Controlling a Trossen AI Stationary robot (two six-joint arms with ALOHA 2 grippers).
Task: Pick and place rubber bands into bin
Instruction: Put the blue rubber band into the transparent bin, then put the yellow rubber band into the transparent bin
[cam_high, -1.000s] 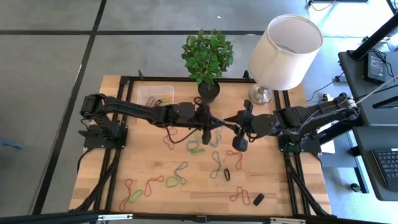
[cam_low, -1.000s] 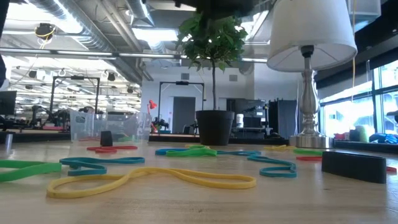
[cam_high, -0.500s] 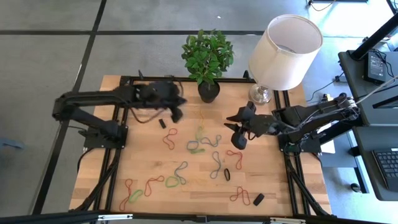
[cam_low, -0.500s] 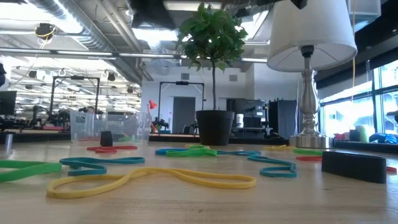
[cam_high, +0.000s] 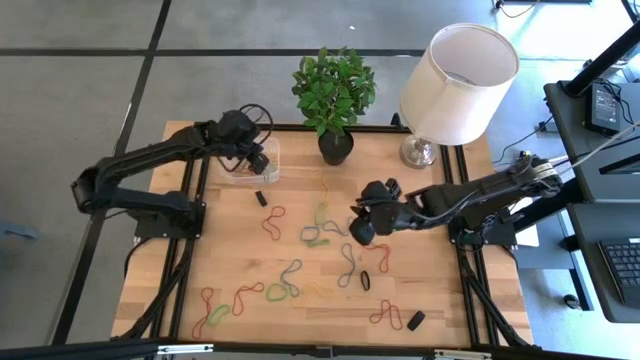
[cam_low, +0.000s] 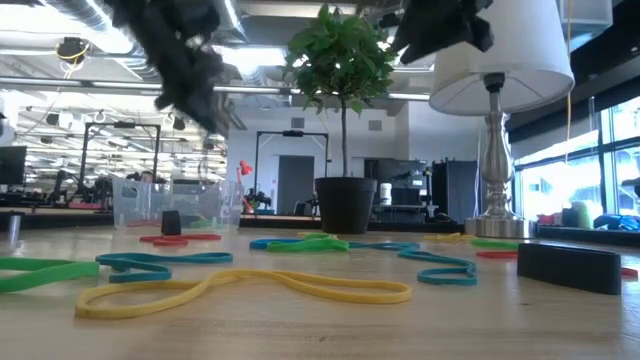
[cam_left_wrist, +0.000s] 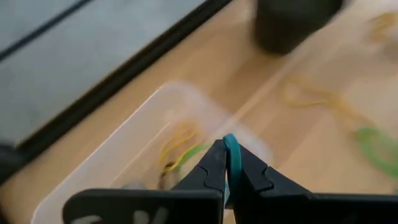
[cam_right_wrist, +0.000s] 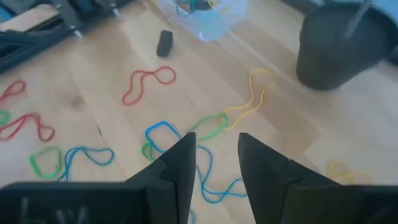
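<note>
High view: the left tool (cam_high: 258, 160), clamped on a teal rubber band (cam_left_wrist: 231, 149), is held over the bin (cam_high: 232, 152); the right tool (cam_high: 360, 228) is parted above rubber bands (cam_high: 318, 236) strewn near the plant pot (cam_high: 336, 147).

The bin (cam_high: 243, 160), clear and shallow, is sitting at the table's upper left in the high view, holding yellow and green bands (cam_left_wrist: 180, 146). A teal band (cam_left_wrist: 231, 155) is hanging pinched above it. The other rubber bands (cam_high: 315, 235), red, green, blue and yellow loops, many twisted, are lying flat, scattered across the centre and lower part.
</note>
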